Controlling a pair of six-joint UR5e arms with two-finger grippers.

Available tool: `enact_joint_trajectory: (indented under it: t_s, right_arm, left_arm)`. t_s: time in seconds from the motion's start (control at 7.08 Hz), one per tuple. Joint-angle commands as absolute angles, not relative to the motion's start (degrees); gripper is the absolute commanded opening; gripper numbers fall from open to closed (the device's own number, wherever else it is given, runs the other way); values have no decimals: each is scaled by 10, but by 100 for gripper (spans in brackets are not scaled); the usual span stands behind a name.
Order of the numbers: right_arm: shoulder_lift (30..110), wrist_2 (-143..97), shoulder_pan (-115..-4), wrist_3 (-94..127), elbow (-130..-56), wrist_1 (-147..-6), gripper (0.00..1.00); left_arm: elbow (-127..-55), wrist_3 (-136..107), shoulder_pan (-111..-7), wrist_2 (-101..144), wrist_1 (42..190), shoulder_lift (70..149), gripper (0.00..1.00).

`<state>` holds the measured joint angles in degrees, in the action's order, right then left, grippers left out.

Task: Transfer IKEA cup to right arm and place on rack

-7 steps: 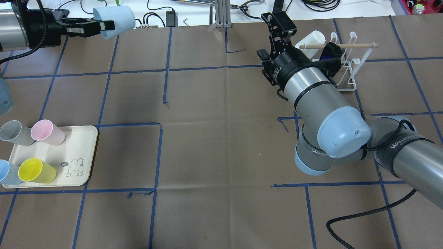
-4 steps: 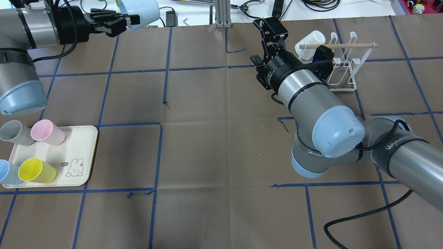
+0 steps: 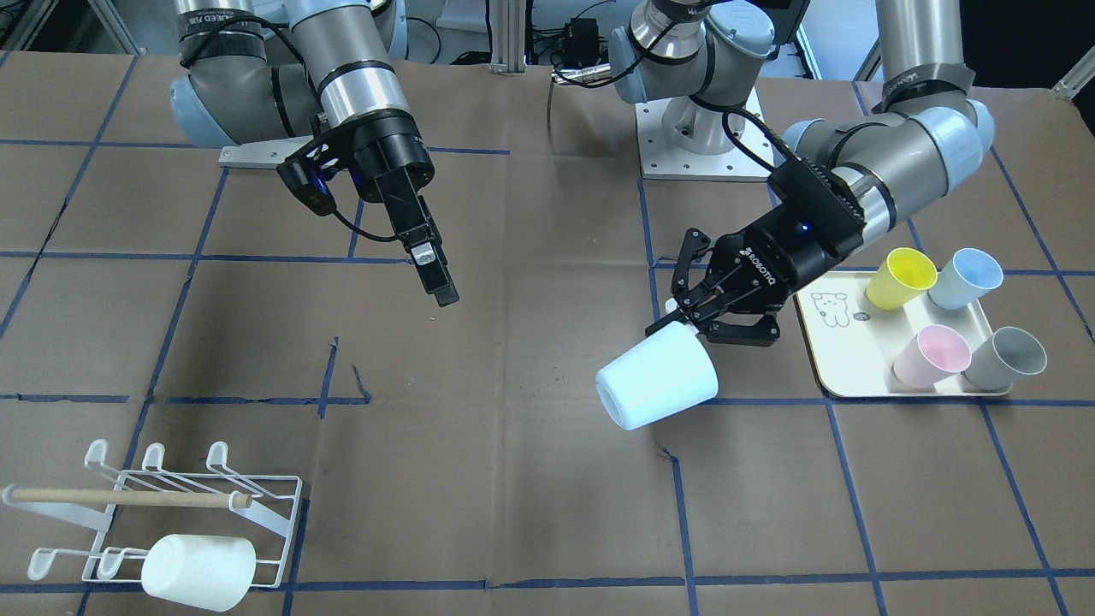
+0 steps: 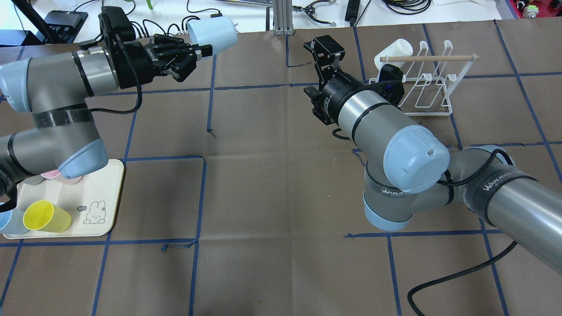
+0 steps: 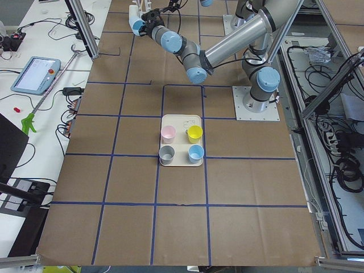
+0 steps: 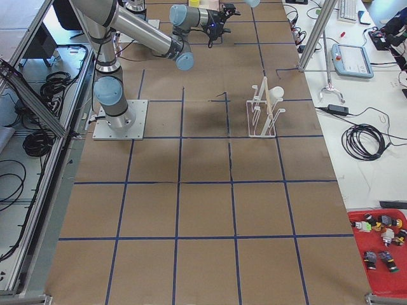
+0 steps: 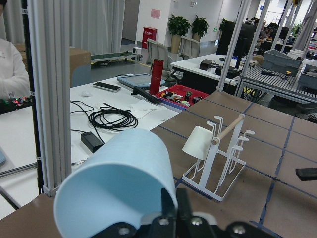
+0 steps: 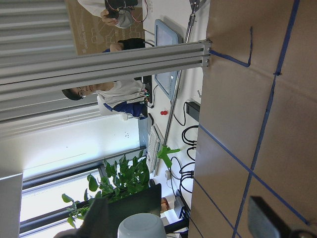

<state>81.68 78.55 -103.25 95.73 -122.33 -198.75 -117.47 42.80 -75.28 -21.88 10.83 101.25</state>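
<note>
Farthest from the rack [image 4: 447, 92], at the left end of my overhead view, I see the cream tray [image 4: 105, 193] with the yellow cup [image 4: 46, 216]. The front camera also shows the pink cup [image 3: 932, 355], the grey cup [image 3: 1009, 358] and the small blue cup [image 3: 965, 278] on it. Moving toward the rack, the left gripper [image 4: 205, 52] is pinching the rim wall of the pale blue IKEA cup [image 4: 213, 30]. The cup is carried on its side above the table, base pointing away from the gripper, and sits well apart from the rack. Between that cup and the rack is the right arm [image 4: 377, 118]. Its right gripper [image 4: 325, 46] is near the rack's left side, and my right wrist camera shows its fingers spread with nothing between them. The rack itself stands upright on the brown table [image 4: 272, 184], with the wooden dowel [image 4: 439, 57] across its top. A white cup [image 4: 397, 47] is hung on its left-hand prongs.
</note>
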Motion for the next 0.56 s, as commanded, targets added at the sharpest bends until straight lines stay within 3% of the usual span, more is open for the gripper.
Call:
enact_joint_trajectory:
  t_s: [0.0, 0.42]
  right_arm:
    - [815, 787, -1056, 960, -1196, -1930, 100]
    - [813, 787, -1074, 961, -1186, -1898, 100]
  left_arm:
    - [-1223, 428, -773, -216, 16, 1013, 5]
    - [-1230, 424, -790, -223, 4, 1010, 6]
